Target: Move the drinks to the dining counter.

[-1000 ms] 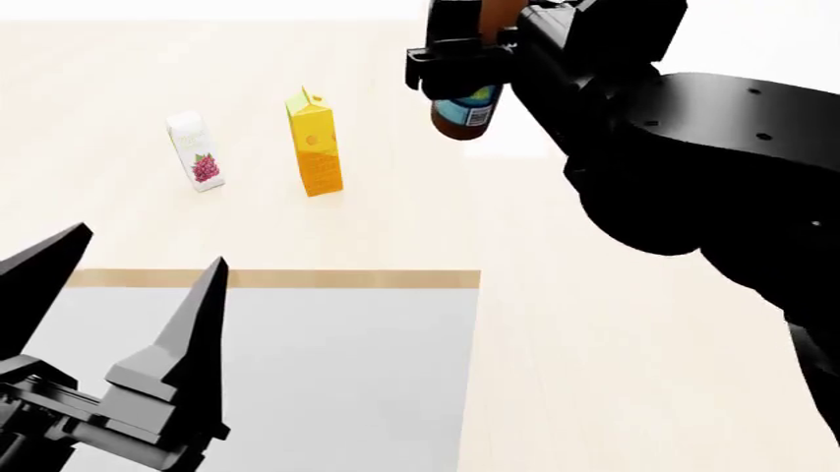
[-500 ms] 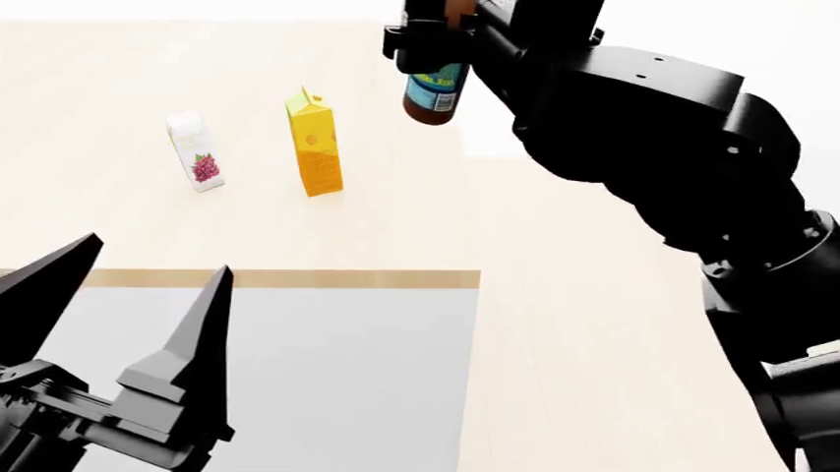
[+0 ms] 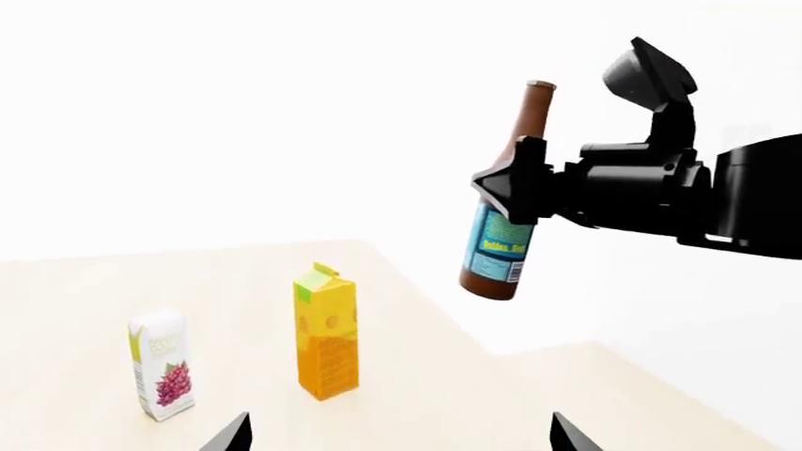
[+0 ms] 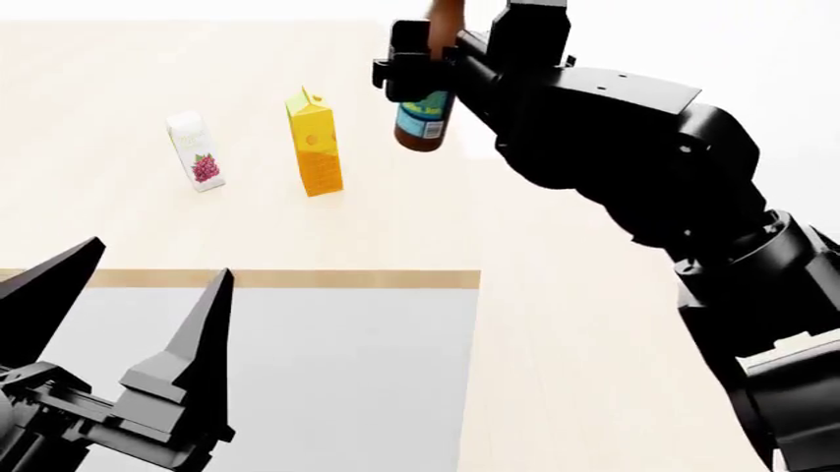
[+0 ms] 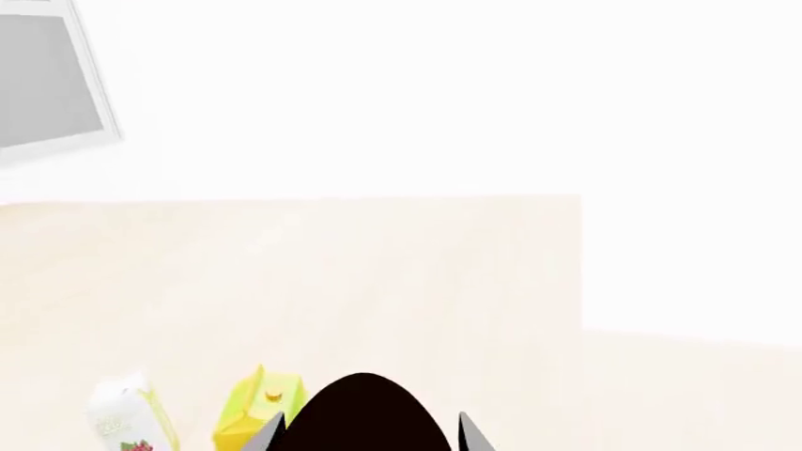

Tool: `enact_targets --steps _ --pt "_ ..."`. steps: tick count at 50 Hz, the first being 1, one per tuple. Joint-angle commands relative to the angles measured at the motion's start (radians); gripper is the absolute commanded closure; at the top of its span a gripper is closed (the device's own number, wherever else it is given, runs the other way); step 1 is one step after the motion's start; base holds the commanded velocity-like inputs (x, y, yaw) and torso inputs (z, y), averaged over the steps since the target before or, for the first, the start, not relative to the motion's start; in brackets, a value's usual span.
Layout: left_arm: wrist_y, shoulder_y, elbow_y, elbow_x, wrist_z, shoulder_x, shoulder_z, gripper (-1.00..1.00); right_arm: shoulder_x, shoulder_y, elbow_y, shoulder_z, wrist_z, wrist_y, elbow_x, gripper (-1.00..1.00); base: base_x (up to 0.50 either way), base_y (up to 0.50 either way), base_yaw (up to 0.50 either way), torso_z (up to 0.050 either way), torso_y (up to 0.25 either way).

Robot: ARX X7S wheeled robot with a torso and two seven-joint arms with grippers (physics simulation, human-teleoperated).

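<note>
Two cartons stand upright on the pale dining counter (image 4: 105, 216): a small white carton with a berry picture (image 4: 196, 150) and, to its right, a taller yellow-orange juice carton (image 4: 315, 144). My right gripper (image 4: 417, 79) is shut on the brown bottle with a blue label (image 4: 426, 113), which hangs tilted above the counter, right of the juice carton. The left wrist view shows that bottle (image 3: 501, 225) held in the air, with the juice carton (image 3: 327, 334) and white carton (image 3: 161, 377) below it. My left gripper (image 4: 155, 261) is open and holds nothing, low in front of the counter.
The counter's wood edge band (image 4: 275, 278) runs across, with its grey side (image 4: 329, 374) below. The counter ends at its right edge near the bottle, and pale floor (image 4: 591, 344) lies beyond. A grey framed panel (image 5: 44, 85) shows far off.
My right arm has carried the bottle leftward, closer to the juice carton and over the counter. The left gripper has barely shifted. Both cartons stand as before.
</note>
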Motion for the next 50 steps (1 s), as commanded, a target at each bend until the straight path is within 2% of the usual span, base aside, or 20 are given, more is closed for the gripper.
enact_targets --steps 1,50 --pt "0.010 0.006 0.005 0.013 0.015 -0.005 0.000 -1.00 -0.010 0.001 0.000 -0.012 -0.028 0.008 -0.031 1.00 0.00 0.00 0.00 0.000 0.000" --pt "0.028 0.029 0.018 0.051 0.064 -0.011 -0.014 -1.00 -0.012 -0.065 0.011 -0.054 -0.089 -0.007 -0.046 1.00 0.00 0.00 0.00 0.000 0.000"
